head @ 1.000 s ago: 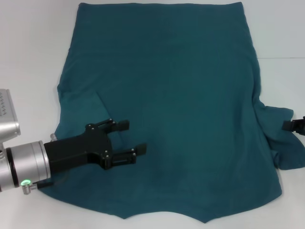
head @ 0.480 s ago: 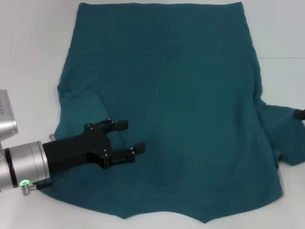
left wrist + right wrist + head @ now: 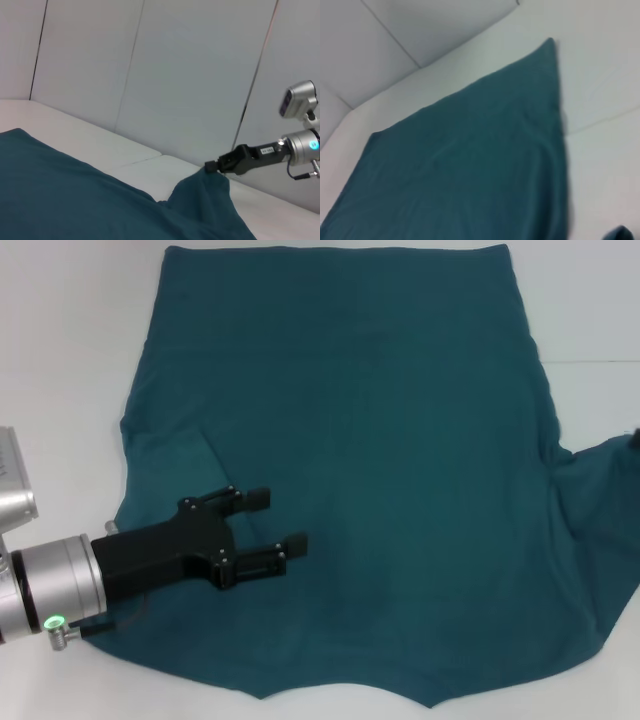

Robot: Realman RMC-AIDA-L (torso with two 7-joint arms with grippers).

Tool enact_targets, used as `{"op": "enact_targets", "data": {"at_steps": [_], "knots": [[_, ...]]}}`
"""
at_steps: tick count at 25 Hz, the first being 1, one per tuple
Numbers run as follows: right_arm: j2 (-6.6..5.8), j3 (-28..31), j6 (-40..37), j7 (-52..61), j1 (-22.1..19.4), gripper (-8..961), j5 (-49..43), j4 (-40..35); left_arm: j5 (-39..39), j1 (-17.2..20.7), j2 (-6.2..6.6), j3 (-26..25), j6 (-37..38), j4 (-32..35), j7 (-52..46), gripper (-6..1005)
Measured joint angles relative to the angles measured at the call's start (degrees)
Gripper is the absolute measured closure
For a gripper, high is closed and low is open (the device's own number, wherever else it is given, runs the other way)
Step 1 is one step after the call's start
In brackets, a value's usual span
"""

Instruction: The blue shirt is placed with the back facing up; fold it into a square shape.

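The blue shirt (image 3: 360, 460) lies spread flat on the white table (image 3: 70, 350), plain side up. My left gripper (image 3: 277, 520) hovers open over the shirt's near-left part, with nothing between its fingers. My right gripper (image 3: 212, 166) shows in the left wrist view, shut on the tip of the shirt's right sleeve (image 3: 205, 192) and holding it lifted off the table. In the head view that sleeve (image 3: 600, 490) stretches to the right edge, where the right gripper is nearly out of sight. The right wrist view shows the shirt (image 3: 470, 160) from the side.
White table surface surrounds the shirt on the left, far side and right (image 3: 590, 310). Pale wall panels (image 3: 190, 75) stand behind the table. The shirt's neckline lies on the near side.
The right gripper has moved right, almost out of the head view, drawing the bunched right sleeve out straight. The left gripper has barely moved.
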Motion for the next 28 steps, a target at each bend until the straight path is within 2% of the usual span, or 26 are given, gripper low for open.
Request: {"op": "enact_targets", "data": {"at_steps": [11,19,22,26,28], "knots": [[-0.36,-6.4,-0.1,0.1,3.4,946,-0.3,0.0,-0.6,0.4,0.01,-0.7,0.0,-0.9,0.0,140],[0.88,-13.8,-4.0,1.1,6.2,943,-0.3,0.0,-0.6,0.2,0.12,-0.7,-0.1,-0.9,-0.4,139],[1.05,-18.6,-5.2,2.5,7.7,942,-0.3,0.0,-0.6,0.1,0.17,-0.7,-0.5,-0.9,-0.6,139],[1.29,-21.8,-5.5,3.6,8.8,940,-0.3,-0.1,-0.6,0.1,0.18,-0.7,-0.9,-0.9,-0.6,139],[1.26,-22.0,-5.5,4.1,8.8,868,-0.3,-0.2,-0.6,0.1,0.19,-0.7,-1.4,-0.9,-0.7,139]]}}
